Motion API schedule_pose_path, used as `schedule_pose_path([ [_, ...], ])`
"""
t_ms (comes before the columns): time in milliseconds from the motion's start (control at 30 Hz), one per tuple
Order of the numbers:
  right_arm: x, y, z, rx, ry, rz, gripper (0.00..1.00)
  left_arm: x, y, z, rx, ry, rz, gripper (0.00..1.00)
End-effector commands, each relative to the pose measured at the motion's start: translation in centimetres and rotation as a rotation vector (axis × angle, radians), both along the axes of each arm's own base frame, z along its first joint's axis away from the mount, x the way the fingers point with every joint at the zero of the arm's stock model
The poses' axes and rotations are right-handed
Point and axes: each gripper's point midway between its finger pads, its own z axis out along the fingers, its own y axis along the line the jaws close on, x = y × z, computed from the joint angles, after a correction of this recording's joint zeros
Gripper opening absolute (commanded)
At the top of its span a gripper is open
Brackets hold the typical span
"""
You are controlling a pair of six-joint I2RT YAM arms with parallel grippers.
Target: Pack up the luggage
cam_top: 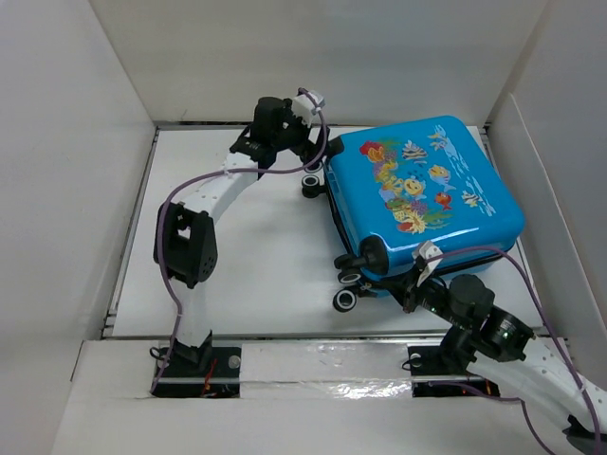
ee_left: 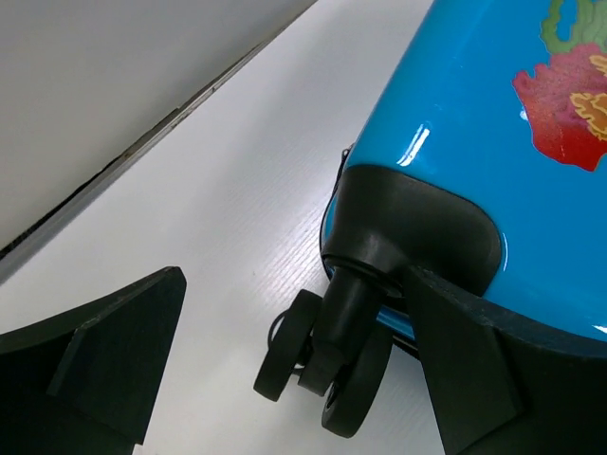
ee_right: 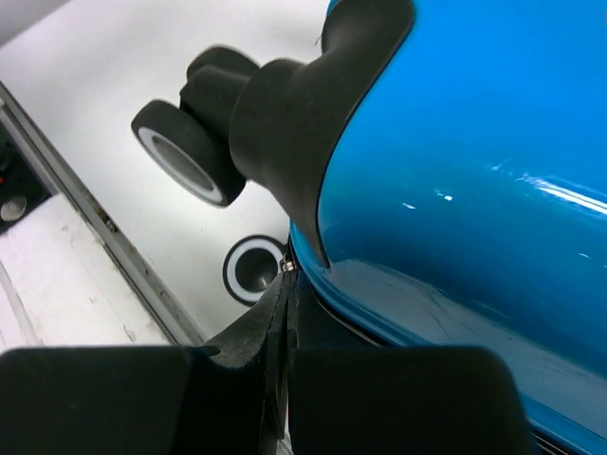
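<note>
The luggage [cam_top: 427, 190] is a bright blue hard-shell suitcase with a fish and coral print. It lies flat and closed on the right half of the table. My left gripper [cam_top: 318, 156] is open at its far left corner. In the left wrist view the left gripper [ee_left: 296, 284] straddles a black caster wheel [ee_left: 332, 370], and its right finger [ee_left: 474, 360] is against the blue shell [ee_left: 474, 123]. My right gripper [cam_top: 414, 284] is at the near edge of the case. In the right wrist view the right gripper [ee_right: 287, 284] is shut on a small metal zipper pull [ee_right: 285, 268] at the shell's [ee_right: 474, 171] seam.
Black-and-white wheels [cam_top: 346, 301] stick out at the near left corner of the case and show in the right wrist view [ee_right: 185, 161]. White walls enclose the table [cam_top: 247, 246] on the left, back and right. A raised white ledge [cam_top: 322, 365] runs along the near edge.
</note>
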Motion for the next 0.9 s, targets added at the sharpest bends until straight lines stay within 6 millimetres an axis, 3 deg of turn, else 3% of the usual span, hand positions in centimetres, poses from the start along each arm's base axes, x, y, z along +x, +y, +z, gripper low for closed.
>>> schedule_pose_path([
  [0,0.0,0.8,3.3,0.062,-0.09,0.036,0.0,-0.9,0.7,-1.5,0.151,0.041,-0.117,0.99],
  [200,0.3,1.1,2.9,0.061,-0.072,0.029,0.0,-1.7,2.3,-3.8,0.173,0.17,-0.259,0.94],
  [367,0.8,0.9,2.6,0.044,-0.061,0.001,0.04,-2.0,4.1,-3.8,0.13,0.21,-0.328,0.91],
  [500,0.9,0.9,2.7,0.051,-0.067,-0.006,0.05,-1.6,4.0,-3.0,0.095,0.198,-0.339,0.9],
  [633,1.1,0.9,2.8,0.047,-0.071,-0.011,0.08,-0.9,2.6,-3.2,0.085,0.202,-0.325,0.88],
  [733,1.4,1.0,3.0,0.024,-0.079,-0.012,0.18,-1.0,1.0,-3.1,0.055,0.191,-0.328,0.89],
  [767,1.7,0.9,3.0,0.013,-0.074,-0.028,0.3,-0.5,0.6,-1.2,0.02,0.117,-0.333,0.89],
  [800,2.5,0.2,4.0,0.013,-0.088,-0.09,0.37,-1.0,0.5,-2.0,0.003,0.139,-0.328,0.89],
  [833,2.9,-0.2,4.8,0.02,-0.093,-0.126,0.43,-1.1,0.4,-1.7,-0.033,0.152,-0.309,0.89],
  [867,3.5,-0.6,5.6,0.017,-0.1,-0.162,0.51,-0.6,0.1,1.0,-0.072,0.053,-0.304,0.89],
])
